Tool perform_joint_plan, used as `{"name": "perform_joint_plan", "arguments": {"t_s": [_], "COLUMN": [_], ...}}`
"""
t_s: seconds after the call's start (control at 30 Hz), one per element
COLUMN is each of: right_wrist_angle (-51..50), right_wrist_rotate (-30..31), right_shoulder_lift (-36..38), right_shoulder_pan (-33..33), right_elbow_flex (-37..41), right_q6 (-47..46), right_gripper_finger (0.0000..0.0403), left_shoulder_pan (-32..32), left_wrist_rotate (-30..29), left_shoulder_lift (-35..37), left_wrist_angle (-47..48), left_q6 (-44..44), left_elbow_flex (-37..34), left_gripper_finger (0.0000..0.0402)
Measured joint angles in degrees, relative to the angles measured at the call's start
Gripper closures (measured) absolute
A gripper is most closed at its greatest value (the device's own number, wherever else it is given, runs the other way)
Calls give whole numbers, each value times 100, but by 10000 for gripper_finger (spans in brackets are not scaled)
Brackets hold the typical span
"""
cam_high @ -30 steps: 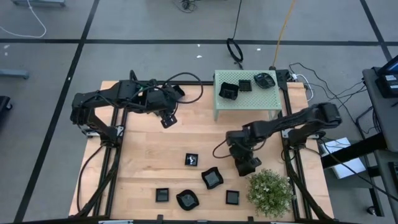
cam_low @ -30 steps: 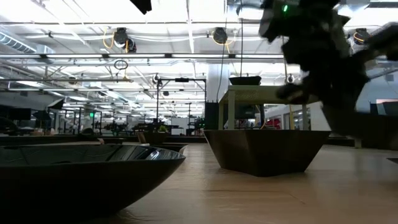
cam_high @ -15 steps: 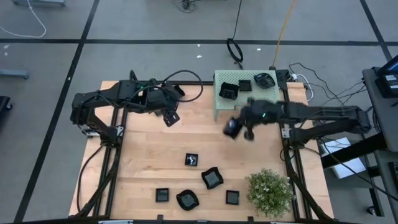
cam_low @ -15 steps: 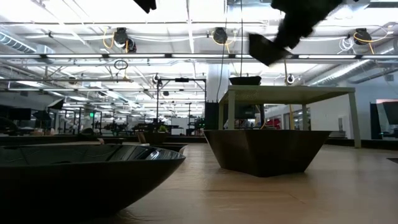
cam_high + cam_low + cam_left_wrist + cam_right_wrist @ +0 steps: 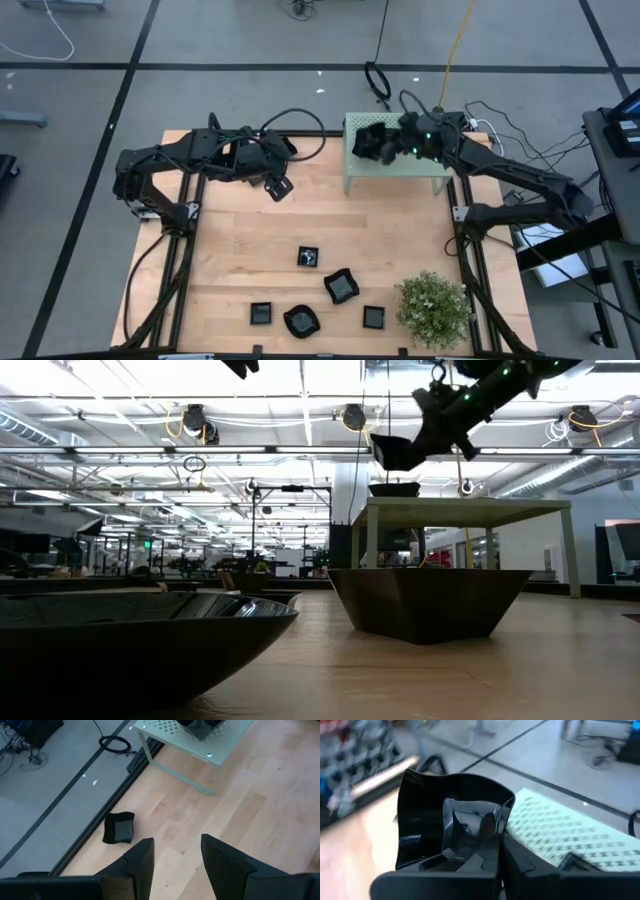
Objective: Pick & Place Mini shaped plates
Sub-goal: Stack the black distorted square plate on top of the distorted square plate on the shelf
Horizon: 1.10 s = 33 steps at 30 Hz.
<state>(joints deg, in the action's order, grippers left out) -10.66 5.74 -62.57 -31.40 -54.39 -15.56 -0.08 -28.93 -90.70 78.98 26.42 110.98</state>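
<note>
Clamped on a plate (image 5: 451,827): right gripper (image 5: 385,146), above the stand (image 5: 432,160) at one o'clock; parted and empty: left gripper (image 5: 279,187), eleven o'clock. Five plates (image 5: 341,288) at six o'clock.

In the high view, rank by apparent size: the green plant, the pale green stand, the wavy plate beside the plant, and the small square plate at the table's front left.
1. Pale green stand
2. Green plant
3. Wavy plate
4. Small square plate

The right gripper hides part of the stand.
</note>
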Motion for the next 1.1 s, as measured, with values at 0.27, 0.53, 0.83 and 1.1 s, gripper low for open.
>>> {"name": "perform_joint_plan", "arguments": {"t_s": [0.27, 0.53, 0.83, 1.1], "right_wrist_angle": [179, 211, -382, -383], "right_wrist_rotate": [-558, -65, 166, 190], "right_shoulder_lift": [-534, -647, -482, -484], "right_shoulder_pan": [-279, -87, -74, -74], "right_elbow_flex": [0, 0, -2, -2], "right_q6": [-2291, -2686, -3177, -3326], "right_gripper_finger": [403, 403, 403, 402], "left_shoulder_pan": [0, 0, 0, 0], "left_wrist_rotate": [-3, -2, -2, -2], "left_shoulder_lift": [0, 0, 0, 0], "left_wrist_angle": [0, 0, 2, 2], "left_q6": [319, 268, 239, 236], "left_elbow_flex": [0, 0, 0, 0], "left_gripper_finger": [236, 236, 236, 236]}}
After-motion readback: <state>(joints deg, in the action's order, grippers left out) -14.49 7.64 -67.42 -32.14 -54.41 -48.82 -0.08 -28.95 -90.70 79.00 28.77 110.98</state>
